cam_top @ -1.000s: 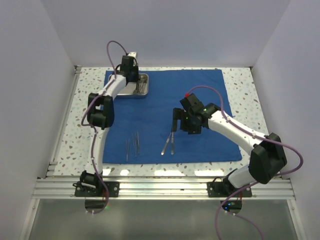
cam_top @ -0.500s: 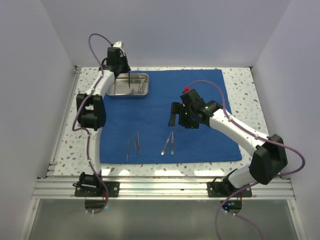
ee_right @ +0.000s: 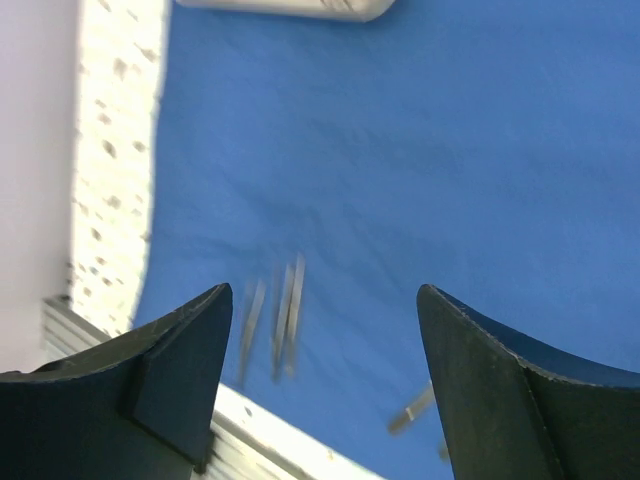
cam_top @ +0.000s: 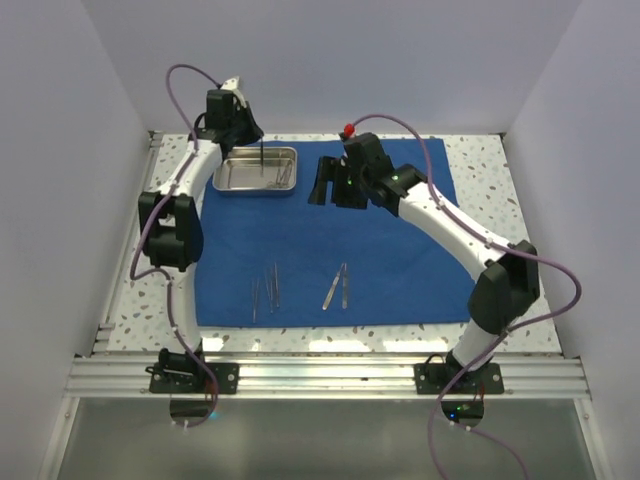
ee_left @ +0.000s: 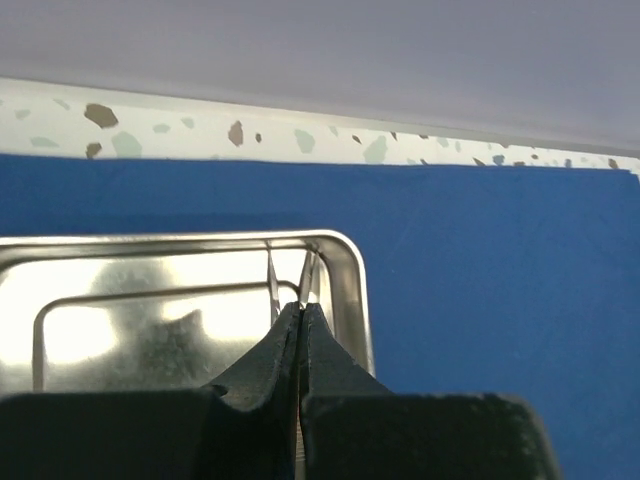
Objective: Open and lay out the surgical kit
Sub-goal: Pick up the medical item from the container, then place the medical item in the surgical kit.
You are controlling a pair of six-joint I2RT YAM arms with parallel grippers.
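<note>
The royal-blue cloth (cam_top: 400, 250) lies spread flat on the table. The steel tray (cam_top: 238, 181) sits on its far left corner, with more thin instruments (cam_top: 285, 175) inside. My left gripper (cam_top: 256, 142) hovers above the tray, shut on thin steel tweezers (cam_top: 261, 158) that hang down. In the left wrist view my gripper (ee_left: 300, 308) pinches them, two other instruments lying in the tray (ee_left: 352, 290) beyond. My right gripper (cam_top: 322, 192) is open and empty, above the cloth just right of the tray. In its wrist view it (ee_right: 325, 290) looks down on blurred instruments (ee_right: 285, 315).
Two groups of steel instruments lie on the near part of the cloth, one on the left (cam_top: 266, 290) and one nearer the middle (cam_top: 337, 287). An aluminium rail (cam_top: 330, 375) runs along the front edge. White walls close in the back and both sides.
My left gripper has risen and drawn back to the left from the tray, with the tweezers in it. My right arm has swung from mid-cloth toward the far side, near the tray.
</note>
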